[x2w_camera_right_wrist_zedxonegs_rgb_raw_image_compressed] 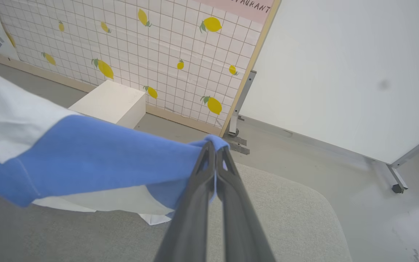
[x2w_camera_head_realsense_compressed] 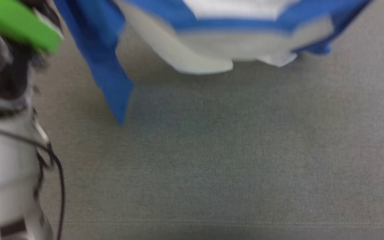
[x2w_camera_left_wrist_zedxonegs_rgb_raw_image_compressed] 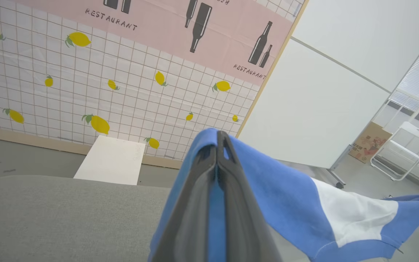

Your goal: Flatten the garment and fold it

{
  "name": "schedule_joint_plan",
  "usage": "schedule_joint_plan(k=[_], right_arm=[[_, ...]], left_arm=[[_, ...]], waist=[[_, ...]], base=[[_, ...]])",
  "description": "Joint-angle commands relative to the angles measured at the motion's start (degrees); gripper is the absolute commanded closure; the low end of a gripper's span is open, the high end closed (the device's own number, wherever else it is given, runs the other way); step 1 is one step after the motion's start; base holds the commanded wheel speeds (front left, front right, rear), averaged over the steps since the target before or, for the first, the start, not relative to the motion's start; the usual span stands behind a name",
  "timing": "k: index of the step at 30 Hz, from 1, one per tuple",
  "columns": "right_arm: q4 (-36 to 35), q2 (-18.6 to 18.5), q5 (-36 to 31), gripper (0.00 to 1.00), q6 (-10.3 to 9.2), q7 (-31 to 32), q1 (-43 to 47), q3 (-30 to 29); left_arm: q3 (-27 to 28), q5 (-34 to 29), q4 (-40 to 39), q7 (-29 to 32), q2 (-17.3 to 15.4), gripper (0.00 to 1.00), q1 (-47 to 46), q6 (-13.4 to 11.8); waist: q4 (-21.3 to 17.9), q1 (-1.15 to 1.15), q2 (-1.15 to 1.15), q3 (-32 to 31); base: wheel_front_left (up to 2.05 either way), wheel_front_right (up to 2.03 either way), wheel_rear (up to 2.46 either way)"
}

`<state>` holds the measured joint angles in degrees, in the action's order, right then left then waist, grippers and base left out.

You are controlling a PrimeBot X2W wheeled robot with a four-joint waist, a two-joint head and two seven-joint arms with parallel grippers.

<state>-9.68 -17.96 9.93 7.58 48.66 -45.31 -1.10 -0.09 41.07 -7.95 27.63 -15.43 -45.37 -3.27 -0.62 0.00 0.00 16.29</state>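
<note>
The garment (x2w_camera_head_realsense_compressed: 212, 43), a white and royal-blue T-shirt, hangs stretched in the air above the grey padded surface (x2w_camera_head_realsense_compressed: 212, 160), blurred at the top of the head view, with a blue sleeve drooping at the left. My left gripper (x2w_camera_left_wrist_zedxonegs_rgb_raw_image_compressed: 218, 140) is shut on a blue edge of the garment (x2w_camera_left_wrist_zedxonegs_rgb_raw_image_compressed: 286, 196), which trails off to the right. In the right wrist view my right gripper (x2w_camera_right_wrist_zedxonegs_rgb_raw_image_compressed: 215, 149) is shut on another blue corner of the garment (x2w_camera_right_wrist_zedxonegs_rgb_raw_image_compressed: 86, 153), and the cloth runs leftward with a white flap hanging below.
A white box (x2w_camera_right_wrist_zedxonegs_rgb_raw_image_compressed: 109, 102) stands on the floor against a lemon-patterned tiled wall panel (x2w_camera_left_wrist_zedxonegs_rgb_raw_image_compressed: 86, 83). A white board on wheeled legs (x2w_camera_right_wrist_zedxonegs_rgb_raw_image_compressed: 340, 72) stands to the right. A folding white chair (x2w_camera_left_wrist_zedxonegs_rgb_raw_image_compressed: 406, 149) and a cardboard box (x2w_camera_left_wrist_zedxonegs_rgb_raw_image_compressed: 367, 143) sit farther back. My pale left forearm (x2w_camera_head_realsense_compressed: 5, 160) fills the head view's left edge.
</note>
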Motion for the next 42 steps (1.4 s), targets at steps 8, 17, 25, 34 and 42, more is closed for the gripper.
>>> schedule_joint_plan(k=[8,17,25,34,42], right_arm=[[16.5,1.0,-6.2,1.0,-0.09,-7.5,-28.0,0.5],[26.6,5.2,-14.9,1.0,-0.09,-24.7,-46.9,-8.6],[33.4,6.1,-18.3,1.0,-0.09,-36.1,-53.6,-10.4],[41.9,5.8,-13.2,1.0,-0.09,-37.6,-43.8,-2.6],[37.9,4.2,-2.3,1.0,-0.09,-31.7,-21.1,5.5]], left_arm=[[0.3,-8.5,13.8,-6.8,-3.6,1.0,-26.0,-2.4],[2.1,-11.2,22.9,-22.4,-2.2,1.0,-46.3,-2.2],[1.9,-10.5,29.4,-27.3,-1.7,1.0,-50.9,0.3],[-2.4,-12.2,38.0,-25.0,-4.9,1.0,-34.9,5.6],[-5.6,-10.2,37.8,-19.1,-5.5,1.0,-11.8,8.2]], waist=[[-4.9,0.0,0.0,19.1],[-5.6,0.0,0.0,24.8],[-5.1,0.0,0.0,26.0],[-4.4,0.0,0.0,22.6],[-4.1,0.0,0.0,12.1]], base=[[0.0,0.0,0.0],[0.0,0.0,0.0],[0.0,0.0,0.0],[0.0,0.0,0.0],[0.0,0.0,0.0]])
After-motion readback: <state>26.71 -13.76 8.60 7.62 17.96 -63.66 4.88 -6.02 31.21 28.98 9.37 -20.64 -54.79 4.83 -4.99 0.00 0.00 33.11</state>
